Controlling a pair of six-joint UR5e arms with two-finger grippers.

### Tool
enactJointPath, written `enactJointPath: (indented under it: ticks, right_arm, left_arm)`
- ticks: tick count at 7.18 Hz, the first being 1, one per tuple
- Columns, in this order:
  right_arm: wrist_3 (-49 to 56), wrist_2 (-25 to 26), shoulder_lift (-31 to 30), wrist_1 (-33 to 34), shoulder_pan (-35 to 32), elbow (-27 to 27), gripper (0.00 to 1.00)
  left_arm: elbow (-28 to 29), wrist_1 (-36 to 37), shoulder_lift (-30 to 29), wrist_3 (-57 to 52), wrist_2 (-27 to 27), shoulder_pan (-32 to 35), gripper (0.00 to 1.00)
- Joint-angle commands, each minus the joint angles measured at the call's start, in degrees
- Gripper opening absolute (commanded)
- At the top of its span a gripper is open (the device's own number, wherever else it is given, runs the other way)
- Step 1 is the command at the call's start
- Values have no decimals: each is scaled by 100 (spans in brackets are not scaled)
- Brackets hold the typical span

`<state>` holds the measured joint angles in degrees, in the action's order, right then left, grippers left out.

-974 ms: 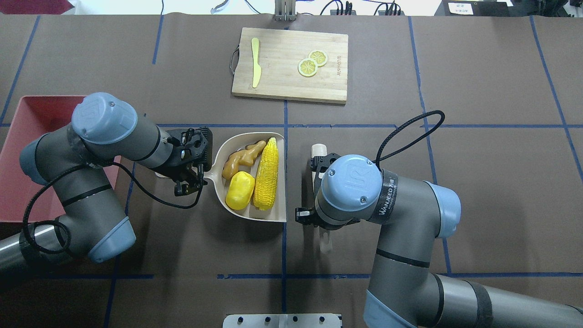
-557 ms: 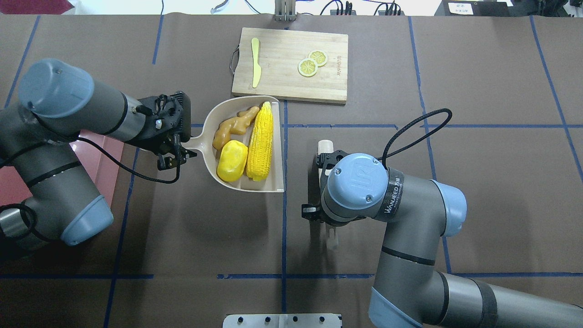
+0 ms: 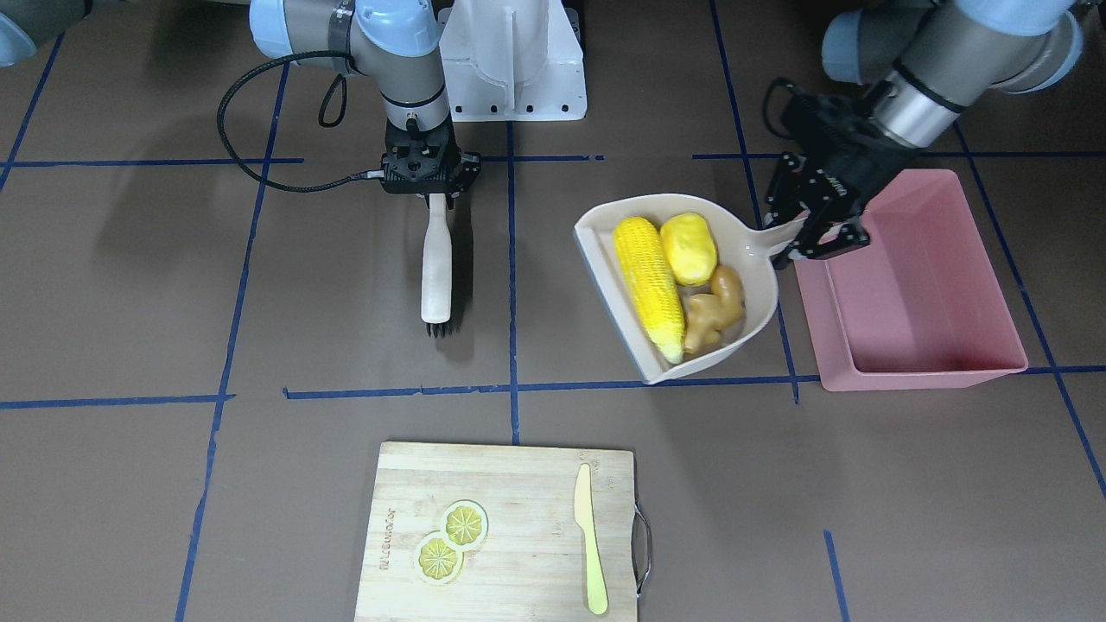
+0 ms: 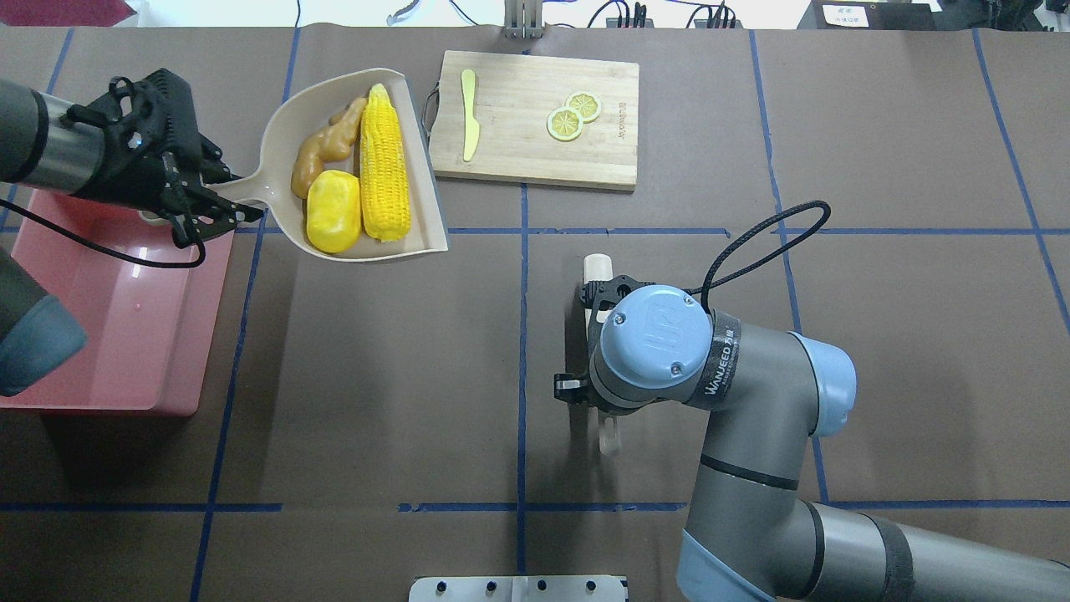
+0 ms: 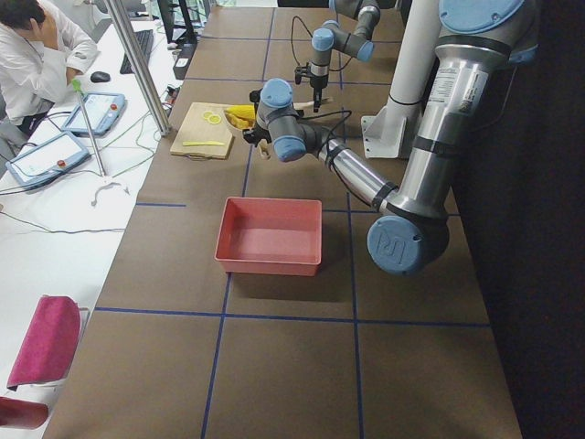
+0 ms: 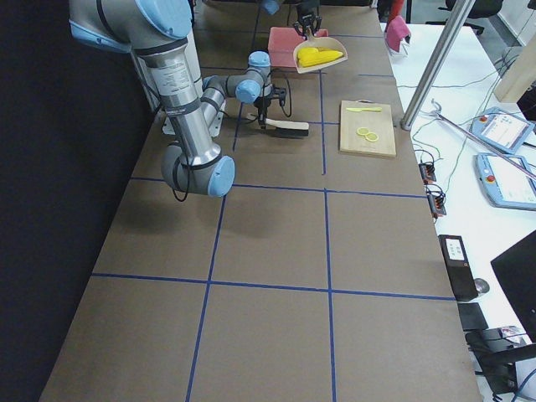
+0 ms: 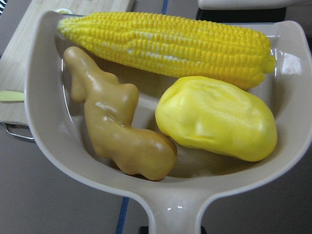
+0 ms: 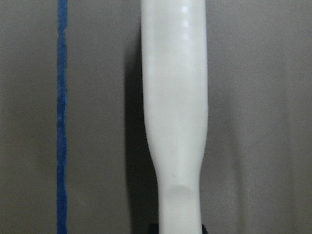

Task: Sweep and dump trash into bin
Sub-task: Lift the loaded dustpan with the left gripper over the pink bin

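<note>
Trash (image 4: pixel 372 196) (corn cob (image 4: pixel 386 150), potato lump (image 4: pixel 333 212), ginger root (image 4: pixel 326 150)) sits in dustpan (image 4: pixel 273 167) just ahead of left end effector (image 4: pixel 216 212), clamped on handle (image 4: pixel 249 189); bin (image 4: pixel 125 334) partly below it. We'd keep it level, centre over bin, tip slow. Right end effector (image 3: pixel 430 183) grips brush (image 3: pixel 436 259).

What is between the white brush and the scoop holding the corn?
Only bare table with one blue tape line lies between the brush and the dustpan, per the front-facing view.

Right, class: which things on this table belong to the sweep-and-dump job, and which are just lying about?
Job: corn cob, potato lump, ginger root, dustpan, brush, pink bin.
Lying about: cutting board, lemon slices, knife.
</note>
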<state>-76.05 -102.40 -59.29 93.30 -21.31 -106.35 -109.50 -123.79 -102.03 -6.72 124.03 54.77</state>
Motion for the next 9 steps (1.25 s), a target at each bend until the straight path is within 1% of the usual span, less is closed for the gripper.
enactJointPath:
  ticks: [1,3,4,5,6,8,9]
  right_arm:
    - [3,9,-3,-5,4,0,0]
    - [-6,18,-3,4,12,0,0]
    - [-6,18,-3,4,12,0,0]
    - [-6,18,-3,4,12,0,0]
    - [-6,9,5,4,12,0,0]
    - [-6,18,-3,4,4,-35,0]
    - [3,18,-3,4,12,-35,0]
  left_arm:
    - [-80,-189,506,434,234,523,0]
    - [7,-190,911,409,778,1173,0]
    - [60,-164,922,373,876,1455,0]
    - [122,-146,1113,147,860,1623,0]
    - [305,-111,1307,-691,834,1929,0]
    - [876,-76,1344,-1994,825,2527,0]
    - [1070,-75,1344,-2513,825,2634,0]
